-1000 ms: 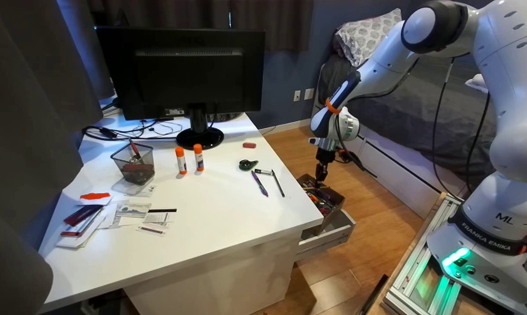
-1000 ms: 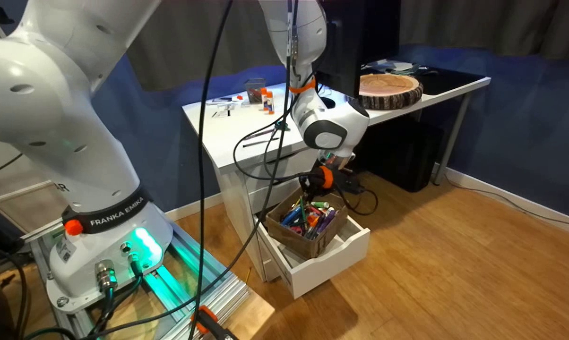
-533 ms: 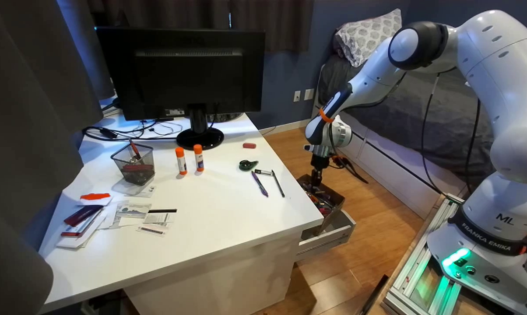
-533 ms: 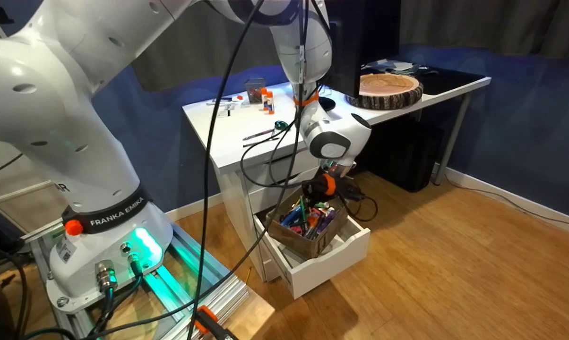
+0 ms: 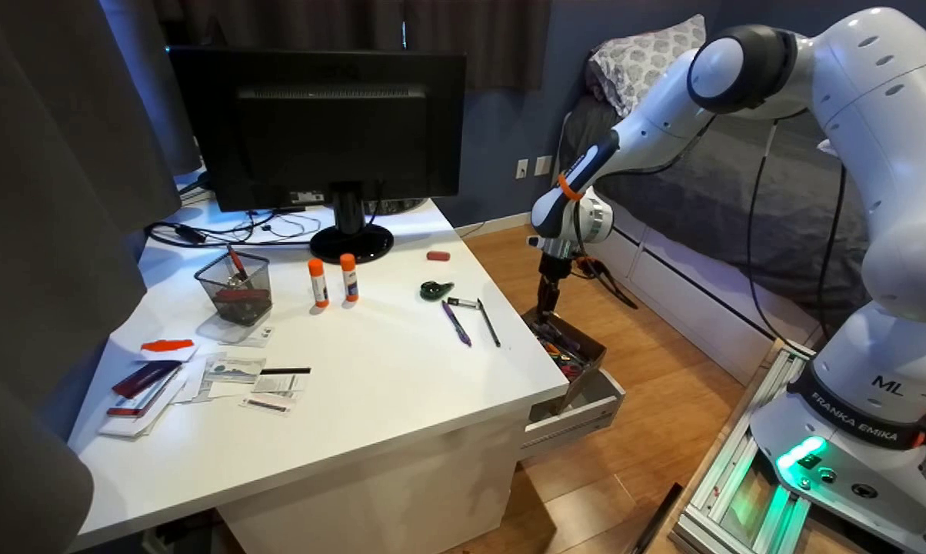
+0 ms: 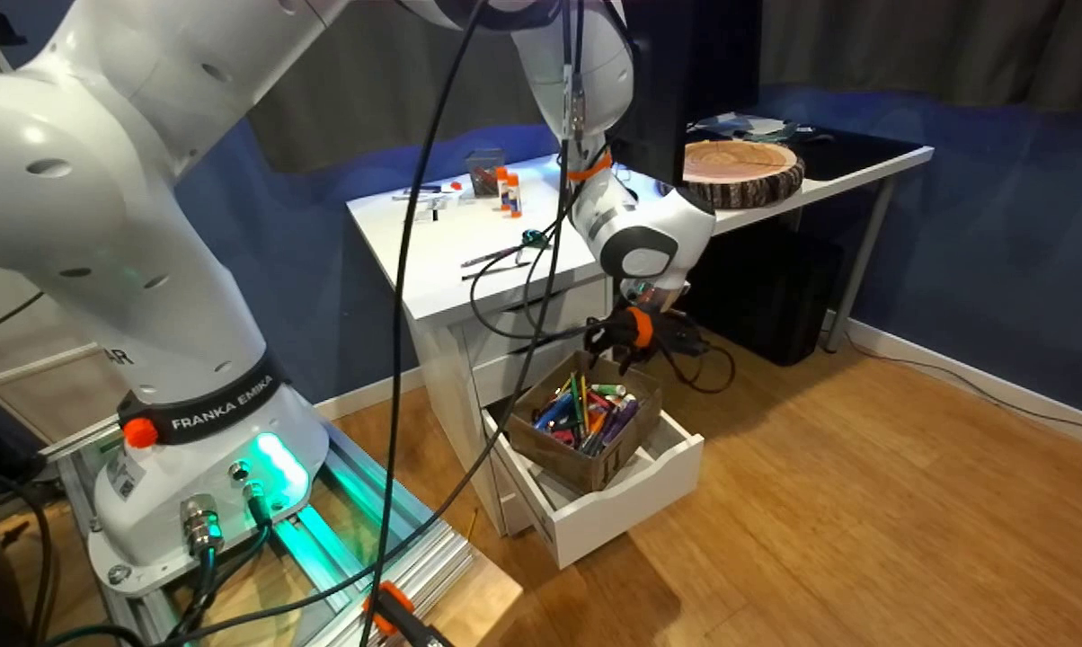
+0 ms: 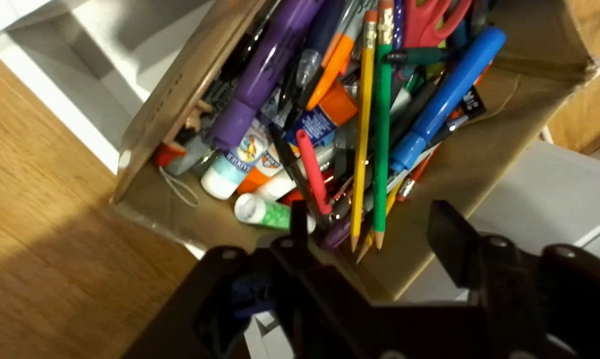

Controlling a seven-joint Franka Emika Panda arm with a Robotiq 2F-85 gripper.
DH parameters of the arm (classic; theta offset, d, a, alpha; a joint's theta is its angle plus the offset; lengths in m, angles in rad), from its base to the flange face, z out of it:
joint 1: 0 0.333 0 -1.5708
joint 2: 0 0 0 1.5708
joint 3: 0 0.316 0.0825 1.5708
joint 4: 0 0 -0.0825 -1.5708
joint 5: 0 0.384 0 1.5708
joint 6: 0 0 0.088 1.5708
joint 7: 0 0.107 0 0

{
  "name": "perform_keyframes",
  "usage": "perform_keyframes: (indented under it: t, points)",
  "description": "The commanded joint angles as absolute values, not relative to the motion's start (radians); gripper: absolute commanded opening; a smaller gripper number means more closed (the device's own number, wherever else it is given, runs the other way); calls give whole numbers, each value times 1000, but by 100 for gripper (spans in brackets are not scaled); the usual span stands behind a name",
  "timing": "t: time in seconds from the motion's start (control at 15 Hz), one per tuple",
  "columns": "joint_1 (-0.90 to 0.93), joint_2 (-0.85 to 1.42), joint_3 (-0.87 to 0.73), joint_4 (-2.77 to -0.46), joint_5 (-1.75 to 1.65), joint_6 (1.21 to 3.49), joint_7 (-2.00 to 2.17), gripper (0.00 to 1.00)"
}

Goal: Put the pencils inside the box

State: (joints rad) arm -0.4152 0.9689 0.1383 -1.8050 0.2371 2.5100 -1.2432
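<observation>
The brown cardboard box [image 6: 559, 456] sits in the pulled-out drawer and is full of pens, markers and other stationery. Inside it, in the wrist view, a yellow pencil [image 7: 363, 134] and a green pencil [image 7: 381, 144] lie side by side on top, and the tip of another yellow pencil [image 7: 366, 248] shows beneath. My gripper [image 7: 369, 215] is above the box with its jaws apart and nothing between them; the pencil tips show below the gap. On the desk, a thin dark pencil [image 5: 489, 323] lies beside a purple pen [image 5: 457, 323].
The white drawer [image 6: 626, 508] juts out under the desk [image 5: 401, 377]. On the desk are two glue sticks [image 5: 318, 285], a mesh cup [image 5: 240, 296], a green tape dispenser [image 5: 435, 290], a red eraser [image 5: 438, 255], cards and a monitor [image 5: 317, 123]. Cables hang from the arm.
The yellow pencil at my fingertips a second ago now lies in the box, and the jaws have opened. The arm dipped, then rose slightly, shifting left in an exterior view.
</observation>
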Motion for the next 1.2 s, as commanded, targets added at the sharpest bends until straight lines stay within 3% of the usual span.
perform_keyframes:
  t: [0.0,0.13,0.53,1.13]
  points:
    - [-406,824,138,-1911,235,2493,-1178,95]
    - [-396,744,133,-1969,241,2485,-1133,100]
    - [-343,483,105,-2164,257,2405,-930,100]
    - [-142,192,-68,-2389,29,2431,-295,100]
